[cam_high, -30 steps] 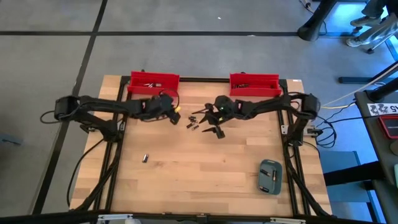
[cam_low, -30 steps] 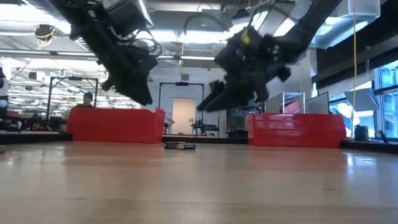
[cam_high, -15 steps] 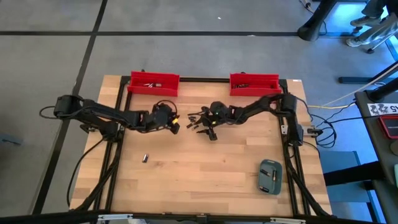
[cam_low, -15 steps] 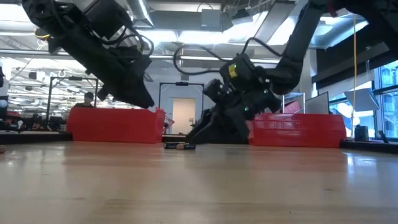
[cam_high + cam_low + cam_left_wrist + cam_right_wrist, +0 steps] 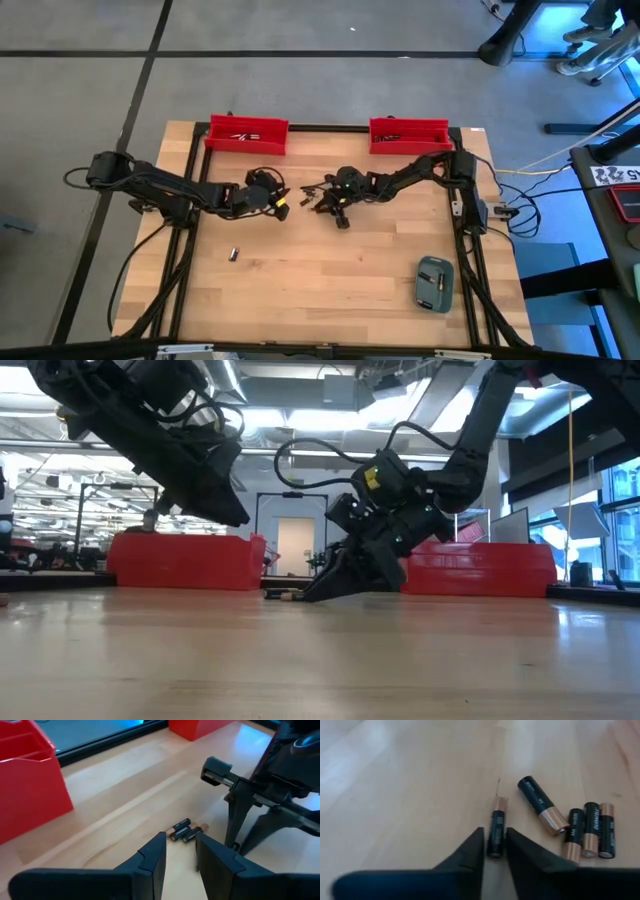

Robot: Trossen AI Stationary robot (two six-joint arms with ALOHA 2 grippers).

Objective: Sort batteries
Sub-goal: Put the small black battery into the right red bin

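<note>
**Right gripper closes around 1 battery at the pile**

The right gripper [image 5: 338, 203] is down on the table [image 5: 330, 290] at the cluster of batteries [image 5: 318, 190] near the centre, its fingers [image 5: 470, 851] drawn narrow around 1 battery [image 5: 496, 826]; whether they pinch it yet, I cannot tell. 4 more lie just beside, at about 3 o'clock from it in the wrist view. The left gripper [image 5: 281, 201] hangs above the table at 9 o'clock from the pile, fingers [image 5: 153, 856] partly open with nothing between them. 1 stray battery [image 5: 232, 254] lies well apart, toward 7 o'clock. 2 red bins [image 5: 247, 134] stand at 12 o'clock; a grey case [image 5: 435, 284] lies at 5 o'clock.
</note>
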